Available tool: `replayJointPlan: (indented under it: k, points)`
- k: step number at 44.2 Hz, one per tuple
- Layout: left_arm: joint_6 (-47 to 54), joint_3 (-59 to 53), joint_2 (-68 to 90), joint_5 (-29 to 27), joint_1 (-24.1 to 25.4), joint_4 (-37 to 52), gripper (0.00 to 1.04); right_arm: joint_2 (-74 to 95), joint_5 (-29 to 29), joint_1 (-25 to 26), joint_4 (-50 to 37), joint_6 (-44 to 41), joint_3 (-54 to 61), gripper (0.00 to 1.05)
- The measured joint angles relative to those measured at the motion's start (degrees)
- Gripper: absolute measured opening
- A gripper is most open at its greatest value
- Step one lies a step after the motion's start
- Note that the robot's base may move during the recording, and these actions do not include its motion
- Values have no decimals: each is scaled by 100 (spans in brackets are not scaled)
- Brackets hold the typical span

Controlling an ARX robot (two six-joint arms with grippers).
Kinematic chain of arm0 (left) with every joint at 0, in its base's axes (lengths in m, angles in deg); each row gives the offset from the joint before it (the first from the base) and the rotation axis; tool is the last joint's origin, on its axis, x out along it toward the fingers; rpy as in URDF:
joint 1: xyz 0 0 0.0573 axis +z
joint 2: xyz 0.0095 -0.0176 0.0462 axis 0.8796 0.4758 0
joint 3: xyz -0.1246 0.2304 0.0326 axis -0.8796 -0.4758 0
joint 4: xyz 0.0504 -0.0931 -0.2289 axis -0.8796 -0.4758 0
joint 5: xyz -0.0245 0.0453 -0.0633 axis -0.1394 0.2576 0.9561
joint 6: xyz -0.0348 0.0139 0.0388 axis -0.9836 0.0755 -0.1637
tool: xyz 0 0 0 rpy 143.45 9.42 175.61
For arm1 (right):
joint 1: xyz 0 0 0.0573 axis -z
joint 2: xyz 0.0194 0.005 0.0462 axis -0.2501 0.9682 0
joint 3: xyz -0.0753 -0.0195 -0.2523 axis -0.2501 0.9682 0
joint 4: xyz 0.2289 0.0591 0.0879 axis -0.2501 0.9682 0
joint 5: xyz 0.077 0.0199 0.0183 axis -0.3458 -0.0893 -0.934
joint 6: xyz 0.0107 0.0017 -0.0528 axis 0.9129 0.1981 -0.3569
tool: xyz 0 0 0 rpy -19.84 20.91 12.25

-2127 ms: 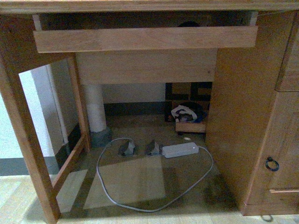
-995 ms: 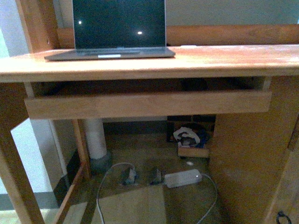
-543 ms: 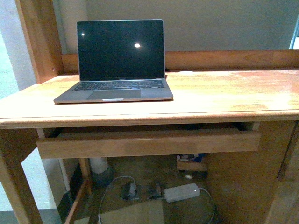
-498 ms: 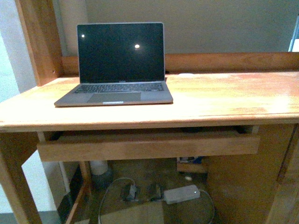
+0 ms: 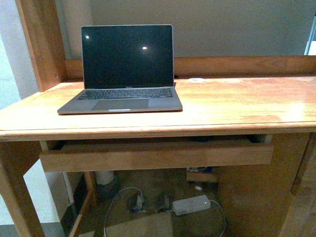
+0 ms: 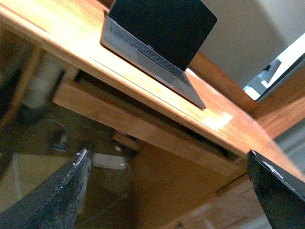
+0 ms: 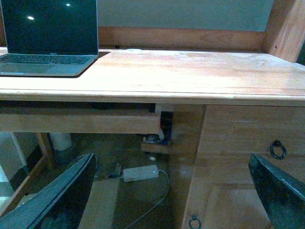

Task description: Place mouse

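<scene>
The top of a dark, rounded thing, likely the mouse, shows in the open drawer, right of its middle; the dark gap behind the pulled-out drawer front (image 5: 158, 155) hides the rest. My left gripper (image 6: 169, 191) is open and empty, and hangs in front of the desk below the drawer (image 6: 128, 119). My right gripper (image 7: 171, 191) is open and empty, in front of the desk's right cabinet. Neither arm shows in the front view. The wooden desk top (image 5: 237, 103) is bare to the right of the laptop (image 5: 123, 69).
A small white round disc (image 5: 197, 79) lies at the back of the desk. A white power brick (image 5: 191, 204) with cable lies on the floor under the desk. The right cabinet has ring handles (image 7: 277, 149). A wooden post (image 5: 37, 44) stands at the left.
The front view has risen from under the desk to the desk top, bringing the laptop into view. In the last half second it barely moved.
</scene>
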Motion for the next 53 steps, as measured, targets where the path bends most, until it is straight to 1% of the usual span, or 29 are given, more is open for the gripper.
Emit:
replayJointPlan:
  k: [4,7,9,11,13,20,22,25,28,30,34,36,45,53]
  points:
    - [-1567,612,2339,-11,-153,1744,98,0,0,0,-2,0,0,98]
    - [-2446,1161,3829,-35,-229,2638,98,0,-2,0,-2,0,0,98]
    - [-2865,1545,4747,-22,-229,3027,98,0,0,0,0,2,0,98]
    - [-3042,1768,5307,-39,-229,3036,98,0,0,0,0,2,0,98]
    - [-3187,1709,5545,-63,-227,2977,98,0,0,0,-2,0,0,98]
    - [-3268,1696,5471,-74,-229,3008,98,0,0,0,0,0,0,98]
    - [-3279,1869,5724,-81,-278,3239,98,0,-2,0,-2,0,0,98]
    - [-3421,2446,6341,-66,-348,3504,98,0,-2,0,-2,0,0,98]
    - [-3565,2734,6763,-109,-417,3480,98,0,0,0,0,0,0,98]
    - [-3644,3038,7040,-136,-442,3311,98,0,-2,0,-2,0,0,98]
    - [-3786,3600,7659,-225,-433,3397,98,0,0,0,0,0,0,98]
    - [-3825,3825,7829,-269,-413,3195,98,0,-2,0,0,0,0,98]
    - [-3875,3834,7877,-278,-404,3134,98,0,-2,0,0,0,0,98]
    - [-3875,4454,8435,-251,-404,2986,98,0,0,0,-2,0,0,98]
